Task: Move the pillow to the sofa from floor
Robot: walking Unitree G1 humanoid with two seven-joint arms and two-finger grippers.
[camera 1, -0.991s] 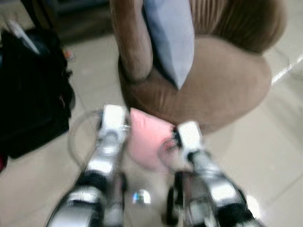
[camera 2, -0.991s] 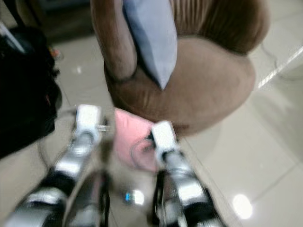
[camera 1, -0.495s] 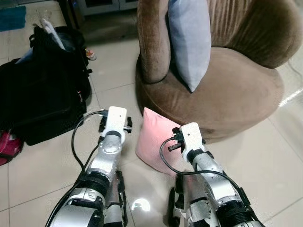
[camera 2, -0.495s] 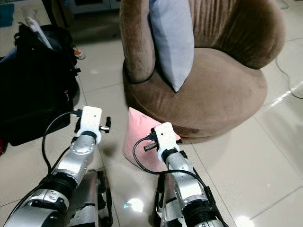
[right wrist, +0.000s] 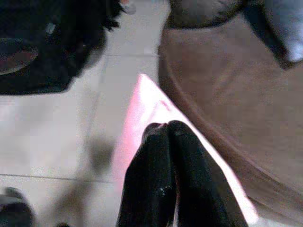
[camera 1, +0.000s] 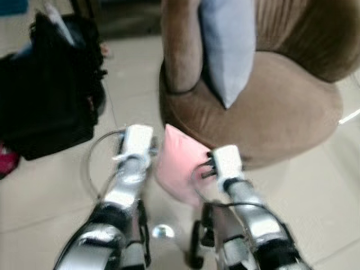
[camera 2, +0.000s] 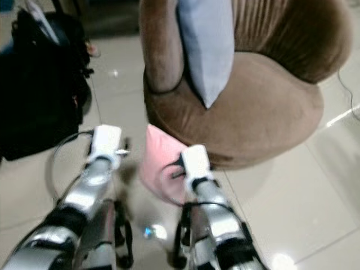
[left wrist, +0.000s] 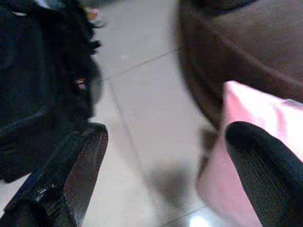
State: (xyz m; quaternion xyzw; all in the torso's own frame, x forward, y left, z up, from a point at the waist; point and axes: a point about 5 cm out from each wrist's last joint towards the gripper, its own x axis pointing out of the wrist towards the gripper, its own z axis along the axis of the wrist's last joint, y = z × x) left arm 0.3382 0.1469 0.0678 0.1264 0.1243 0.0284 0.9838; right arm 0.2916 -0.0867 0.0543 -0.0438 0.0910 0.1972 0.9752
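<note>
While blurred, the left eye view's centre is occupied by a pink square fabric pillow (camera 1: 179,169), leant on the tiled floor (camera 1: 56,180) against a brown round velvet sofa (camera 1: 270,107). Spread fingers of the left gripper (left wrist: 165,175) are seen in the left wrist view. Pressed-together fingers of the right gripper (right wrist: 166,127) are seen before the pillow in the right wrist view.

Pale glossy tile floor (camera 1: 50,191) with light glare spots; a big round brown plush sofa chair (camera 2: 264,107) with a grey cushion (camera 2: 205,45) leaning on its arm; black bag (camera 1: 45,95) slumped nearby.
</note>
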